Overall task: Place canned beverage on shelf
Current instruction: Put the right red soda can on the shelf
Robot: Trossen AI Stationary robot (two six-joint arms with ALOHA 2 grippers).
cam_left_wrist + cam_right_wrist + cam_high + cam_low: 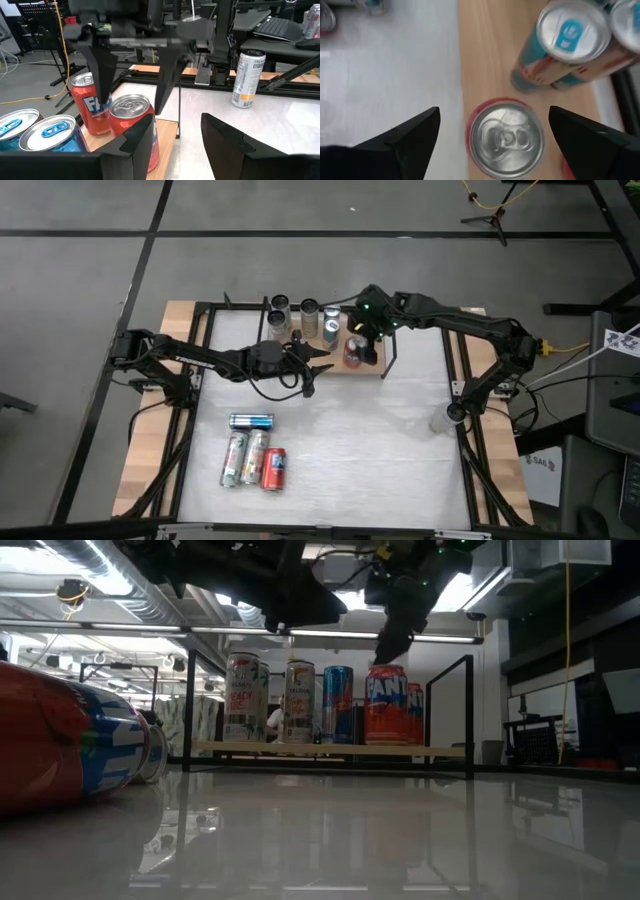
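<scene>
Canned beverage in question, a red aluminium Fanta can (387, 705), stands upright on the small light-wood shelf with thin black rod uprights (385, 352), at the right end of the row. Going left to right on my overhead feed: left gripper (318, 366) hovers just off the shelf's left-front side, high over the white tabletop (400, 440), fingers partly apart and holding nothing. On the shelf board I see a tall pale can (243, 698), a second pale can (299, 701), a blue-and-silver slim can (337, 704), then the red can. Right gripper (362, 320) hangs straight above that red can; in its wrist feed its fingers (405, 137) stand wide on either side of the silver lid (505, 138), clear of it, not gripping. Near the table's front, well apart from the shelf, four more cans lie on their sides: a blue one (250, 421), two pale ones (245, 457) and a red one (274, 469).
</scene>
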